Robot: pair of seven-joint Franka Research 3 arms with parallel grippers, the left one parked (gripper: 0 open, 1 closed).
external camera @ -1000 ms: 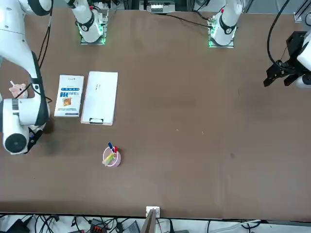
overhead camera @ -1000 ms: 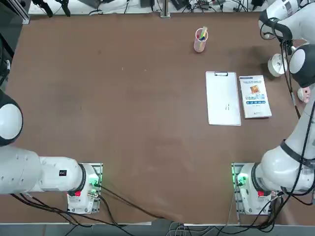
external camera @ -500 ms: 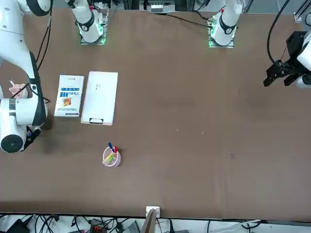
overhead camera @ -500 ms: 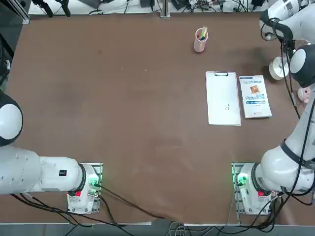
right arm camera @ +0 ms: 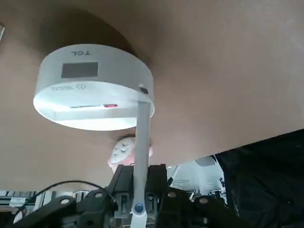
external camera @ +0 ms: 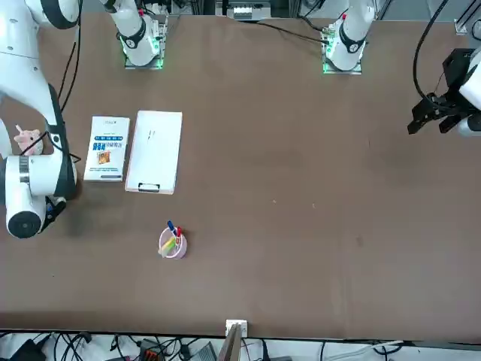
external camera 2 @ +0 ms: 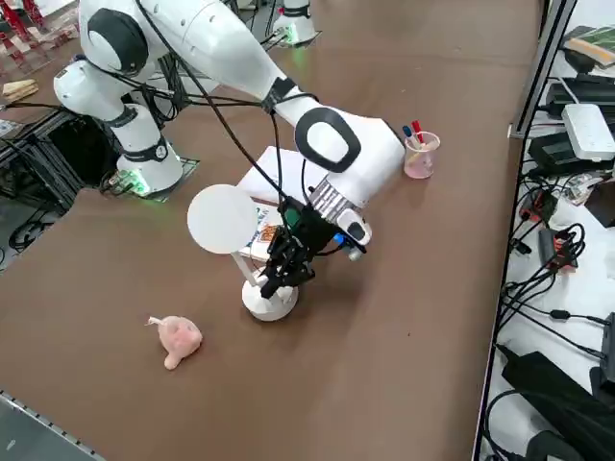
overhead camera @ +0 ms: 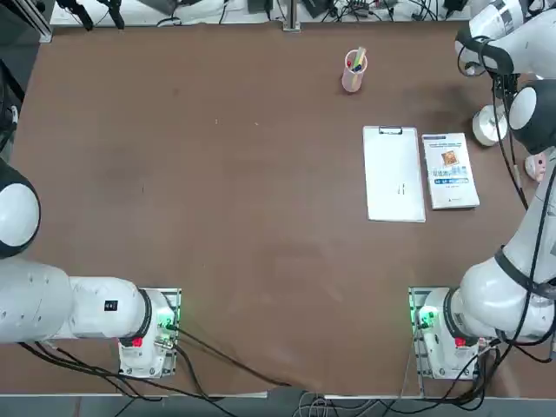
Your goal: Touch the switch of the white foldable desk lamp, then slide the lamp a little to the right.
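Note:
The white foldable desk lamp [external camera 2: 268,300] stands near the table's right edge, its round base [overhead camera: 489,127] on the brown top and a flat white head [external camera 2: 223,219] raised above it. In the wrist view the base [right arm camera: 93,85] shows a dark panel and a small power mark. The lamp's thin arm [right arm camera: 142,137] runs straight back between my fingers. My right gripper [external camera 2: 273,279] [right arm camera: 140,179] hangs low just beside the base and is shut on that thin arm. In the top and front views my own arm hides the gripper.
A pink plush toy [external camera 2: 176,338] lies on the table close to the lamp, toward the table's right edge. A booklet [overhead camera: 450,170] and a white clipboard [overhead camera: 393,174] lie left of the lamp. The pink pen cup [overhead camera: 354,71] stands farther back.
In the top view the lamp's base has slid a short way toward the robot's side of the table, and my right arm has shifted with it.

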